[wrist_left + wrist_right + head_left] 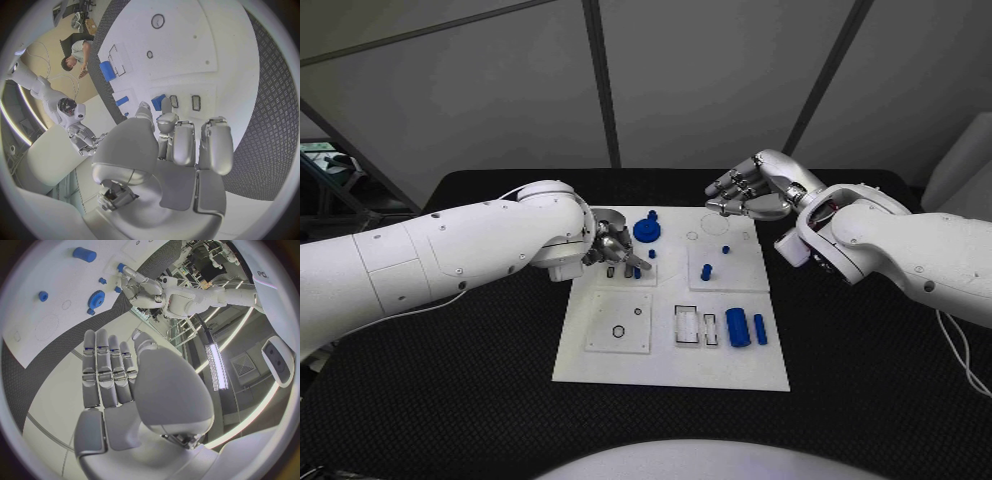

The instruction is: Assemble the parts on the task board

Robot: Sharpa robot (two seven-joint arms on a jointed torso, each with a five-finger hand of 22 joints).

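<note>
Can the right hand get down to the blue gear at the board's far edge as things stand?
Probably yes. The right hand hangs empty, fingers apart, above the task board's far right corner; the blue gear stands uncovered, though the left hand sits close beside it.

Even, cool, fairly dim overhead lighting in the head view; soft shadows under both arms on the black table [473, 400]. White board [661, 365] bright, without glare. Strong fisheye bending toward the rims of both wrist views. Bright light strip [215, 367] glaring beyond the right hand.
</note>
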